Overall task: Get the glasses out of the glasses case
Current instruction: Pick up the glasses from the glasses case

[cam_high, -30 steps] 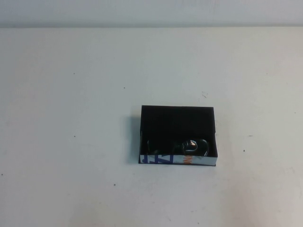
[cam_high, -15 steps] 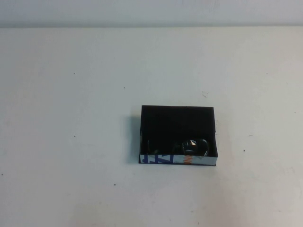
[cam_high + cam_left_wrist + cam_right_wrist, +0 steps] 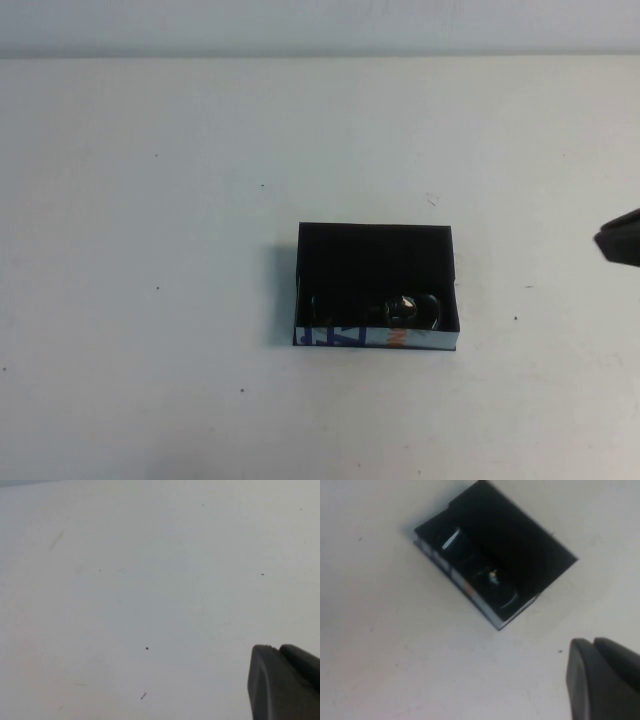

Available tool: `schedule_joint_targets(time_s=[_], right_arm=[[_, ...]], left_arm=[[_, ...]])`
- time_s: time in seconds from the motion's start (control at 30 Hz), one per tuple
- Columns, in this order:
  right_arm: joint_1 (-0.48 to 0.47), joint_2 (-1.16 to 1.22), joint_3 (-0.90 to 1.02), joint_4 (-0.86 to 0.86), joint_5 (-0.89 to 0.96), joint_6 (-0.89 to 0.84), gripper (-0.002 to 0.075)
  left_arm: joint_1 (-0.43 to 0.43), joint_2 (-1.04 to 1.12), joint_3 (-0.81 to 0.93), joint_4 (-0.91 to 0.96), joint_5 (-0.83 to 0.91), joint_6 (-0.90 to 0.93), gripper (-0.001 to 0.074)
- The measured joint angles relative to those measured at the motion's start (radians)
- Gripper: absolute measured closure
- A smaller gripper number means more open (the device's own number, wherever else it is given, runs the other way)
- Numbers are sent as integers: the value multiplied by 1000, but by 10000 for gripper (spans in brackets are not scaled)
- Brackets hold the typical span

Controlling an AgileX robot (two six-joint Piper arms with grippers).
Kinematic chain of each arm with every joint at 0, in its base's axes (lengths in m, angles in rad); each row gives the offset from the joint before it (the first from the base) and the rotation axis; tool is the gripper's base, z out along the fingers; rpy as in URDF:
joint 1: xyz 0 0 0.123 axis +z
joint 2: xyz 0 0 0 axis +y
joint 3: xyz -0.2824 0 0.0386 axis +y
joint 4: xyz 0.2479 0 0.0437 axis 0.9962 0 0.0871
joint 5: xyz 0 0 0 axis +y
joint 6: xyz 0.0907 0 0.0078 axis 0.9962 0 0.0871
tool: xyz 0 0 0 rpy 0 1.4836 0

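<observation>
The glasses case (image 3: 375, 338) is an open shallow black box near the table's middle, with its white, blue and orange printed side toward me. The dark glasses (image 3: 385, 310) lie inside along that near side. The right wrist view shows the case (image 3: 470, 594) with the glasses (image 3: 480, 572) in it. My right gripper (image 3: 620, 240) is just inside the right edge of the high view, well right of the case, with its fingers (image 3: 585, 680) together and empty. My left gripper (image 3: 277, 649) shows only in its wrist view, shut over bare table.
The white tabletop (image 3: 150, 300) carries a few small dark specks. A pale wall runs along the far edge (image 3: 320, 55).
My right gripper has come into the high view at the right edge. The case and glasses have not moved.
</observation>
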Motion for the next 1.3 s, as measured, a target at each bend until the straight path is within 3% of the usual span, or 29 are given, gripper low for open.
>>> schedule_joint_targets(time_s=[0.3,0.5,0.6,0.8,0.87,1.3], right_arm=[[150,434,-325,-86,217,-196,743],[253,686,-541,-140,241,-263,729],[300,772,-613,-192,241,-269,674],[381,902,-690,-276,241,-271,426],[391,936,-692,-283,241,-271,386],[395,1035,-693,-295,170,-271,381]], left_arm=[[0,0,0,0,0,0,739],[0,0,0,0,0,0,739],[0,0,0,0,0,0,739],[0,0,0,0,0,0,739],[0,0,0,0,0,0,740],[0,0,0,0,0,0,739]])
